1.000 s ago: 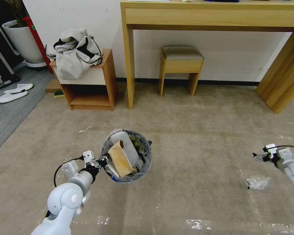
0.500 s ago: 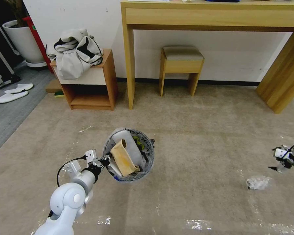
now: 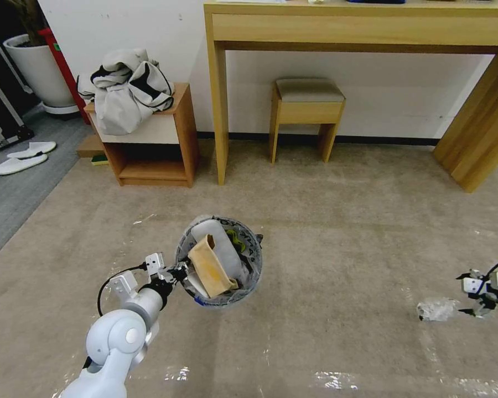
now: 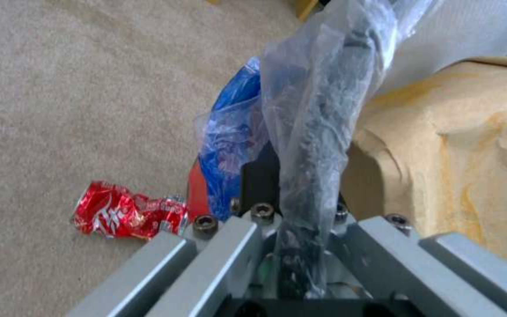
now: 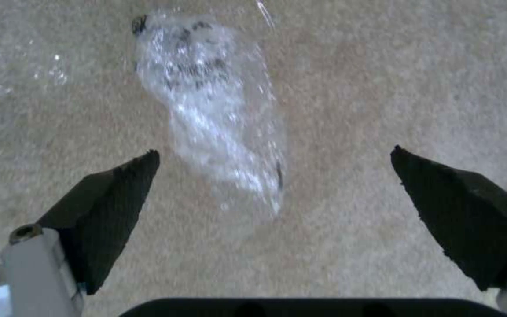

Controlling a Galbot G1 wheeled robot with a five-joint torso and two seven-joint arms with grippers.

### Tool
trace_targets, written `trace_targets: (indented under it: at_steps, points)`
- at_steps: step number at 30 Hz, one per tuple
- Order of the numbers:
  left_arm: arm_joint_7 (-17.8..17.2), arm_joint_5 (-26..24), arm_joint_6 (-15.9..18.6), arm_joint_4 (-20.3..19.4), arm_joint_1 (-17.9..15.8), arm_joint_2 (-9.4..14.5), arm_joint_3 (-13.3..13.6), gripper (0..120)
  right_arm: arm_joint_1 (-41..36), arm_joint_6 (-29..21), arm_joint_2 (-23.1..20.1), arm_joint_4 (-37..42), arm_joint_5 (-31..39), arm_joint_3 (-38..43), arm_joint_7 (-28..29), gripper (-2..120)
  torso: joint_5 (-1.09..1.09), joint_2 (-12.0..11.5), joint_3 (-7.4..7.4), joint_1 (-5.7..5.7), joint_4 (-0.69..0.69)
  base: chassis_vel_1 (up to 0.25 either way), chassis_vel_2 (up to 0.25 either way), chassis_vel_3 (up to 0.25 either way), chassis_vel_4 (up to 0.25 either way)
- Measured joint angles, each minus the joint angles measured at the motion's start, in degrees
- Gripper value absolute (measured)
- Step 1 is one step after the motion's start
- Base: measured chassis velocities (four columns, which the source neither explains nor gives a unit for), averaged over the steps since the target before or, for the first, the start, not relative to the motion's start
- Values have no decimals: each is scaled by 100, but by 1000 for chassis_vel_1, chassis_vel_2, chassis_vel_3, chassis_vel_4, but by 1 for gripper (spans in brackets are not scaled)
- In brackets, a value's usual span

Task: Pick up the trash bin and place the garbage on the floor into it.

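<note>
My left gripper (image 3: 178, 272) is shut on the near rim of the trash bin (image 3: 257, 263) and holds it off the floor (image 3: 326, 221). Inside the bin stand a brown cardboard scrap (image 3: 210, 273) and a white slipper (image 3: 222, 247). In the left wrist view the fingers pinch the bag-covered rim (image 4: 309, 145) beside the blue band (image 4: 233, 132), and a crumpled red piece of garbage (image 4: 126, 210) lies on the carpet below. My right gripper (image 3: 472, 301) hangs open just right of the clear plastic wad (image 3: 436, 308). The right wrist view shows the wad (image 5: 207, 119) just beyond the spread fingertips (image 5: 130, 185).
A wooden desk (image 3: 359, 27) and a stool (image 3: 307, 110) stand at the far wall. A small cabinet (image 3: 155, 149) carries a grey bag (image 3: 124, 91). Grey flooring with two white slippers (image 3: 23, 156) and a white planter (image 3: 36, 69) lies far left. Tape lines (image 3: 337, 380) shine on the near carpet.
My right gripper has dropped lower and nearer to me, ending close beside the plastic wad. The left arm has carried the bin a little to the right.
</note>
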Motion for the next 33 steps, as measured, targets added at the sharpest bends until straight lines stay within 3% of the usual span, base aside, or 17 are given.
trace_targets:
  at_steps: [10, 33]
  points:
    - [92, -8, -30, 1, 23, -12, 2, 0, 79, -187, 306, -174, -449, 5, 344, 100, 0, 0, 0, 0, 0, 0, 0, 0, 0]
    - [210, -34, -61, 273, -163, 56, 39, 0, 158, -516, 691, -599, -278, -64, 916, 100, 0, 0, -1, 0, 0, 0, 0, 0, 0]
